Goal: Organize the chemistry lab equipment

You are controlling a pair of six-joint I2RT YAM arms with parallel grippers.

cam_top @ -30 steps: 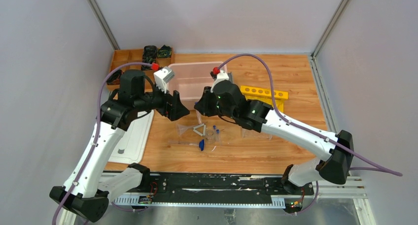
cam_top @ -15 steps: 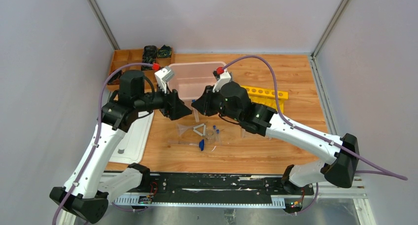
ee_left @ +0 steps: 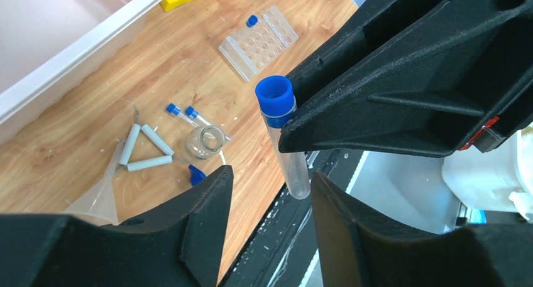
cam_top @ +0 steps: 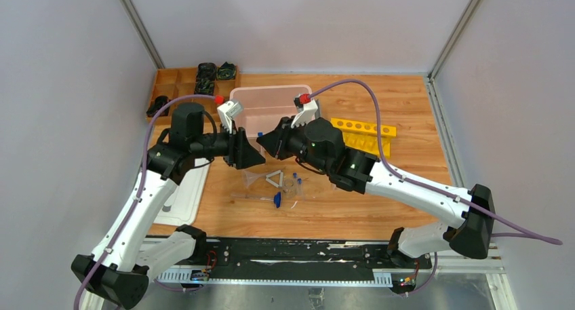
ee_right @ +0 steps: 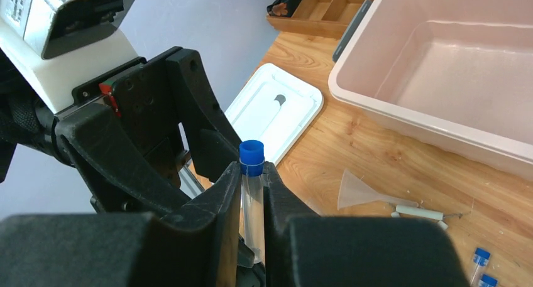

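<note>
My right gripper (ee_right: 251,174) is shut on a blue-capped clear tube (ee_right: 251,196) and holds it upright in the air, cap (ee_left: 275,95) on top. My left gripper (ee_left: 271,177) is open, and the tube's lower end (ee_left: 295,180) hangs by its finger gap, ungripped. The two grippers meet in the top view, left (cam_top: 248,151) and right (cam_top: 266,141). On the table lie a clear funnel (cam_top: 254,179), a white triangle (cam_top: 274,180), a small clear jar (ee_left: 204,141), two small blue-capped tubes (ee_left: 182,114) and a blue-tipped rod (cam_top: 276,200). The clear tube rack (ee_left: 261,43) holds one tube.
A pink bin (cam_top: 268,110) stands behind the grippers. A yellow rack (cam_top: 363,129) lies to its right. A white lid (cam_top: 183,188) lies at the left. A wooden tray (cam_top: 177,83) with dark items sits at the back left corner.
My right gripper has carried the tube to the left and turned toward the left gripper. The left gripper has shifted slightly right, so the two now meet. The table items have not moved.
</note>
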